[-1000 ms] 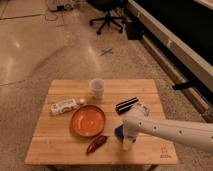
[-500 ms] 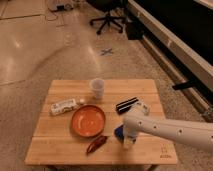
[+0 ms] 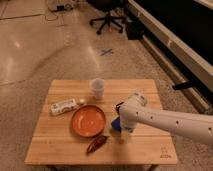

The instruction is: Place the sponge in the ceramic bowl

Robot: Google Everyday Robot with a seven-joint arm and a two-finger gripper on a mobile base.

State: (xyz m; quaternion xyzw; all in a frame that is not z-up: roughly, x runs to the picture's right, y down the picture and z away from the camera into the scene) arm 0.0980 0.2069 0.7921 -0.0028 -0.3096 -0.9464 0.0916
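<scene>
The orange-red ceramic bowl (image 3: 88, 120) sits left of centre on the wooden table (image 3: 55, 150), and nothing lies in it. Just to its right a patch of the blue sponge (image 3: 115, 124) shows, partly covered by my white arm. The arm reaches in from the right, and my gripper (image 3: 123, 133) hangs at its end, right at the sponge and close above the tabletop. Whether the gripper holds the sponge is hidden.
A translucent cup (image 3: 97, 88) stands behind the bowl. A white packet (image 3: 64, 106) lies to the bowl's upper left. A dark-red chili-shaped object (image 3: 96, 144) lies in front of the bowl. A black object (image 3: 119, 106) peeks out beside the arm.
The arm's end has shifted slightly towards the back and now covers most of the black object. The bowl and the other items have not moved.
</scene>
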